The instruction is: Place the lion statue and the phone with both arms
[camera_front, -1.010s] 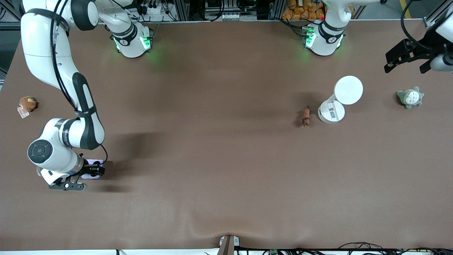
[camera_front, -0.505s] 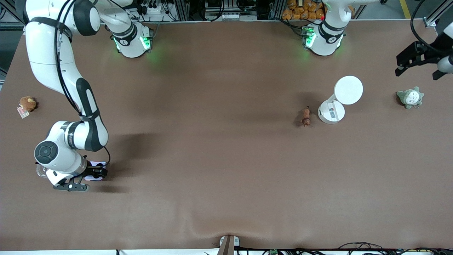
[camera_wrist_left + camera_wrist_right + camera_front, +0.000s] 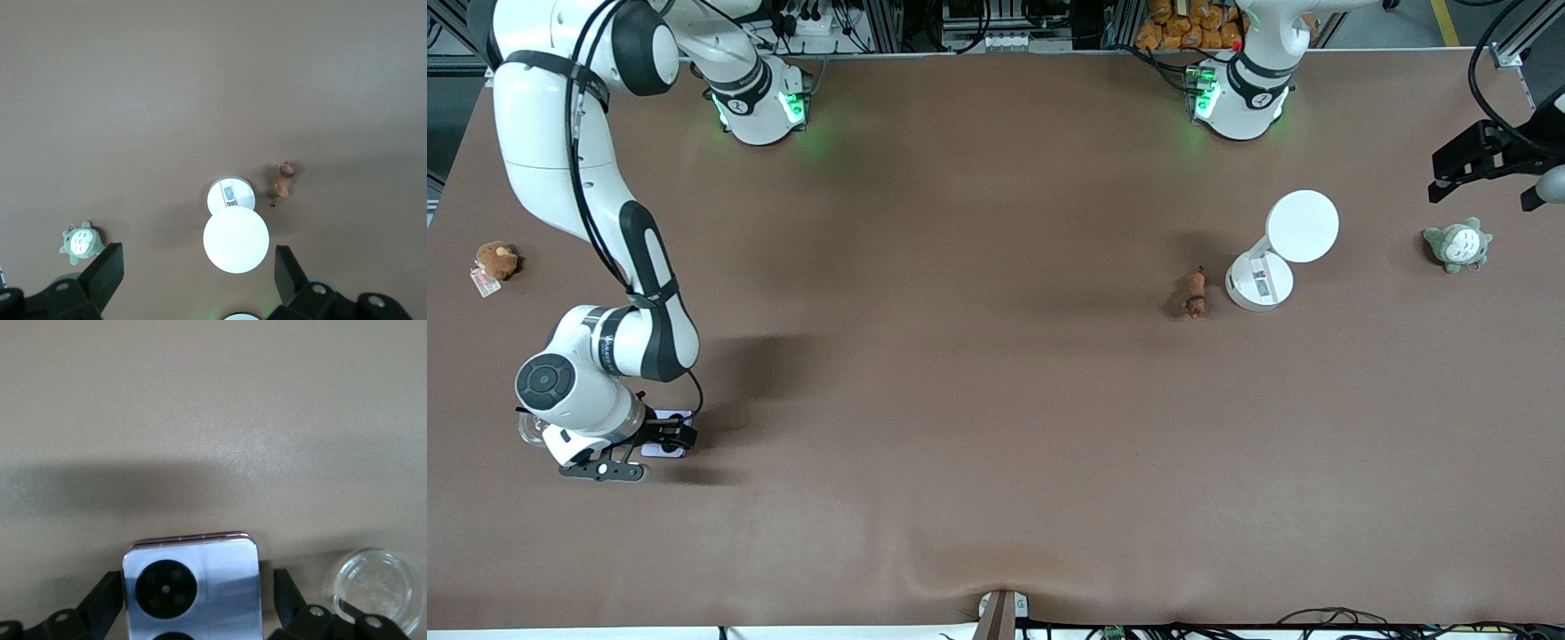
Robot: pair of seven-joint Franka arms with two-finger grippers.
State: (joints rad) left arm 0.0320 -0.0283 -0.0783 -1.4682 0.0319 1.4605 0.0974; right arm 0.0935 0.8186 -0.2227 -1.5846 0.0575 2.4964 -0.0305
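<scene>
The pale-lilac phone (image 3: pixel 654 449) lies flat on the table at the right arm's end, near the front camera. In the right wrist view the phone (image 3: pixel 220 587) shows its black camera circles. My right gripper (image 3: pixel 665 436) is low over it, open, with a finger on each side of the phone (image 3: pixel 199 587). The small orange-brown lion statue (image 3: pixel 1196 293) lies beside the white stand and shows in the left wrist view (image 3: pixel 285 181). My left gripper (image 3: pixel 1485 191) is open and empty, high over the left arm's end of the table (image 3: pixel 198 273).
A white round-topped stand (image 3: pixel 1272 258) is beside the lion (image 3: pixel 235 239). A grey-green plush (image 3: pixel 1456 245) sits under the left gripper's area (image 3: pixel 81 242). A brown plush (image 3: pixel 494 260) is at the right arm's end. A clear round dish (image 3: pixel 375 590) lies beside the phone.
The right gripper has settled a little lower around the phone. The left gripper has moved outward toward the left arm's end of the table. The lion has not moved.
</scene>
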